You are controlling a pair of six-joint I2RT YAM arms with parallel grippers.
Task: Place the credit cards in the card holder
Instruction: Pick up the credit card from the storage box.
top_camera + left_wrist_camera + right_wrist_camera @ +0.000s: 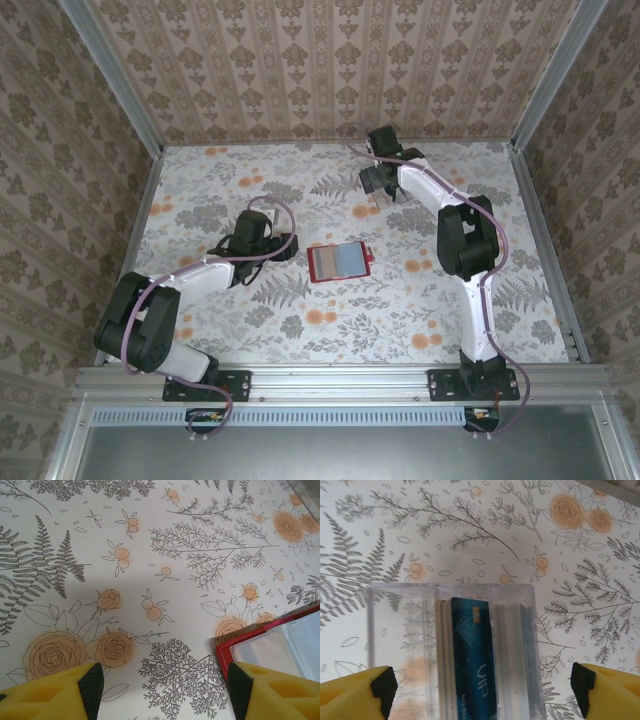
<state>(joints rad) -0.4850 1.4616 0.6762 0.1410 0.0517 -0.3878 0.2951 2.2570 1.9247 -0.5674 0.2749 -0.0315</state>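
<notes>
Two sets of jaws, both open. The left jaws stand spread wide over the bare floral counter [165, 555], gripping nothing. The card holder [272, 642] lies open and flat, its red-edged corner just ahead of the tip of their right-hand finger [270, 695]. Farther off, the right jaws are likewise spread wide and empty, poised over a clear box [395, 630] resting on the counter. The credit cards [470, 655] stand on edge inside that box, between the two fingers, a blue card foremost. Contact between fingers and box cannot be determined.
</notes>
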